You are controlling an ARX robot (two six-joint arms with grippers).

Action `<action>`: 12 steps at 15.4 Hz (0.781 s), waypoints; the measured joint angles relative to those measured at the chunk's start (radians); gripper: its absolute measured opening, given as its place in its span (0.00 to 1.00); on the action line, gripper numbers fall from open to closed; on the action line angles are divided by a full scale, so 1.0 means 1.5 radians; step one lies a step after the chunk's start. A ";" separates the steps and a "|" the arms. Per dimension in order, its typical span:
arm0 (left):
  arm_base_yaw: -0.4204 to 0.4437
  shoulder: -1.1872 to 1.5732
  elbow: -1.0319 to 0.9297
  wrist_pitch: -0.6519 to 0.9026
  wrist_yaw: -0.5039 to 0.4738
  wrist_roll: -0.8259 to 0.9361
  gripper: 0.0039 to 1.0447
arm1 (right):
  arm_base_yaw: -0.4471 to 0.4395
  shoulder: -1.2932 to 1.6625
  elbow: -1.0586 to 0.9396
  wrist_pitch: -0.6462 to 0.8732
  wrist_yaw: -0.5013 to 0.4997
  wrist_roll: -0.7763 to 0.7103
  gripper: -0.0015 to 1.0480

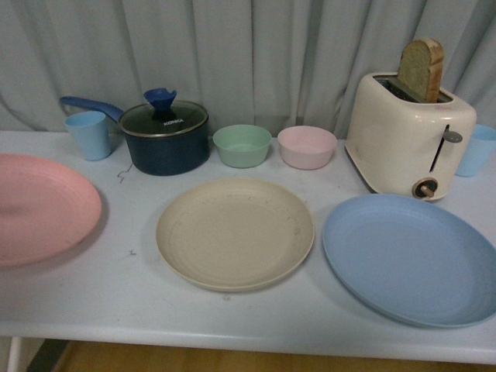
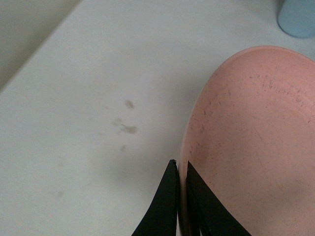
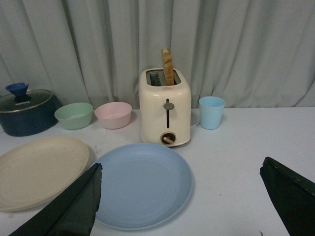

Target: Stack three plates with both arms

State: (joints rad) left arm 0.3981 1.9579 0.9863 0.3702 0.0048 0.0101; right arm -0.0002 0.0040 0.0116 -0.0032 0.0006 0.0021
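Observation:
The pink plate (image 1: 39, 205) is at the far left, lifted and tilted a little, with a shadow under it. In the left wrist view my left gripper (image 2: 180, 167) is shut on the pink plate's (image 2: 256, 132) rim, one finger on each side. The beige plate (image 1: 235, 231) lies flat in the middle of the table. The light blue plate (image 1: 411, 256) lies at the right. In the right wrist view my right gripper (image 3: 179, 169) is open and empty, above the table beside the blue plate (image 3: 140, 182); the beige plate (image 3: 37, 169) shows too. Neither arm shows in the front view.
Along the back stand a blue cup (image 1: 89, 134), a dark lidded pot (image 1: 165, 136), a green bowl (image 1: 242, 145), a pink bowl (image 1: 307, 146), a cream toaster (image 1: 407, 139) holding bread, and another blue cup (image 1: 474, 149). The table's front edge (image 1: 232, 341) is close.

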 joint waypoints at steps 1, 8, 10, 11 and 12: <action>0.003 -0.043 -0.014 0.000 0.023 -0.003 0.02 | 0.000 0.000 0.000 -0.001 0.000 0.000 0.94; -0.304 -0.143 -0.100 0.052 0.029 -0.075 0.02 | 0.000 0.000 0.000 0.000 0.000 0.000 0.94; -0.379 -0.082 -0.073 0.072 0.016 -0.108 0.02 | 0.000 0.000 0.000 0.000 0.000 0.000 0.94; -0.401 -0.055 -0.059 0.089 0.013 -0.126 0.02 | 0.000 0.000 0.000 0.000 0.000 0.000 0.94; -0.407 -0.039 -0.049 0.092 0.008 -0.141 0.02 | 0.000 0.000 0.000 0.000 0.000 0.000 0.94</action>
State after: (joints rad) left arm -0.2119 1.8988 0.9134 0.5076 0.0162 -0.2016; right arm -0.0002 0.0040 0.0116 -0.0036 0.0006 0.0021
